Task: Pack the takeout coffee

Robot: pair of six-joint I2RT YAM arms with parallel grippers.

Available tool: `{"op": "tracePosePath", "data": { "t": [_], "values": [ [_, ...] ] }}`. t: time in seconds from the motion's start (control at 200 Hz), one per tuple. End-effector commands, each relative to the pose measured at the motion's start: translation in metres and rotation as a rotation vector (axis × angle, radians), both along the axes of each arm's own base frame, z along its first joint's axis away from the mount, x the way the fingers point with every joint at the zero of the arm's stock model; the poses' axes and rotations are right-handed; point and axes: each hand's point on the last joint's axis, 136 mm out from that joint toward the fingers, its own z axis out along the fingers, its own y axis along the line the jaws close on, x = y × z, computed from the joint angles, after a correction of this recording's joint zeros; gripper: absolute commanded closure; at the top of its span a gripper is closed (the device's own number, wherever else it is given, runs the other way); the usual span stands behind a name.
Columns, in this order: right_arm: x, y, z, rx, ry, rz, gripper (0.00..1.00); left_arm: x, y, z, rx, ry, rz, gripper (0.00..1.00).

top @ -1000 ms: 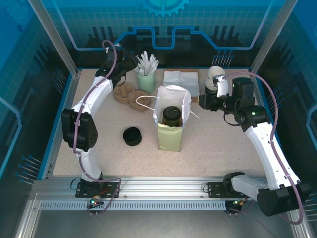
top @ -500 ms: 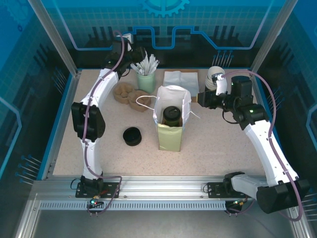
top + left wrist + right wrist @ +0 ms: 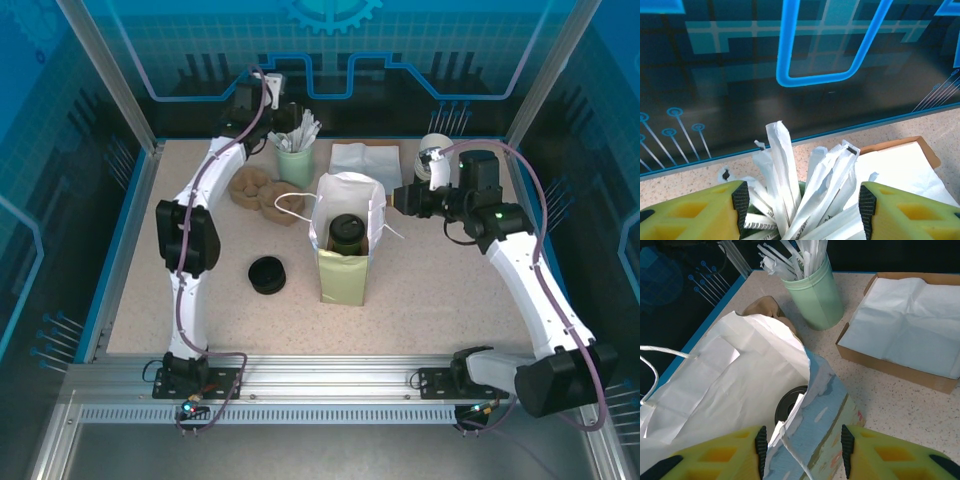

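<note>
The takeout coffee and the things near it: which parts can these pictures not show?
- Takeout coffee, top view: lower sides hidden by the paper bag.
- Its lid, right wrist view: partly covered by the bag's wall.
- Napkin tray, right wrist view: cut off by the right edge.

From my remote view, a speckled beige table [image 3: 450,290] has an open paper bag [image 3: 345,280] standing upright at its centre, white above and pale green on the front. Taking the bag as the clock's centre: a mint-green holder [image 3: 295,162] full of paper-wrapped straws [image 3: 805,185] at 11 o'clock; white napkins [image 3: 365,158] in a shallow cardboard tray at 12; a stack of white cups [image 3: 432,150] at 2; brown pulp cup carriers [image 3: 262,193] at 10; a low black round piece [image 3: 267,274] at 8.
</note>
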Motion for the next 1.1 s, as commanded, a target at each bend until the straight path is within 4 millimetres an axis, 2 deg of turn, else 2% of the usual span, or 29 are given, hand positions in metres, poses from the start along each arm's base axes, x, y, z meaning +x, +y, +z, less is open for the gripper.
{"op": "tracePosePath", "data": {
  "t": [0.0, 0.1, 0.51, 0.74, 0.83, 0.905, 1.096],
  "values": [
    [0.002, 0.003, 0.009, 0.005, -0.034, 0.028, 0.54, 0.006, -0.011, 0.006, 0.015, -0.038, -0.054, 0.42],
    [0.003, 0.005, 0.010, 0.008, -0.033, 0.041, 0.55, 0.010, -0.014, 0.003, 0.010, -0.034, -0.062, 0.53],
    [0.004, 0.006, 0.005, -0.006, -0.022, 0.046, 0.60, 0.016, -0.018, -0.013, 0.011, -0.018, -0.064, 0.58],
    [0.002, 0.006, 0.005, -0.006, -0.020, 0.052, 0.62, 0.015, -0.020, -0.017, 0.014, -0.005, -0.072, 0.69],
    [0.001, 0.005, 0.006, -0.009, -0.024, 0.052, 0.64, 0.012, -0.021, -0.010, 0.011, -0.015, -0.074, 0.77],
    [-0.001, 0.006, 0.008, -0.011, -0.031, 0.056, 0.66, 0.010, -0.022, 0.000, 0.009, -0.030, -0.075, 0.79],
    [-0.005, 0.005, 0.011, -0.012, -0.049, 0.058, 0.68, -0.002, -0.024, 0.046, -0.002, -0.107, -0.083, 0.85]
  ]
}}
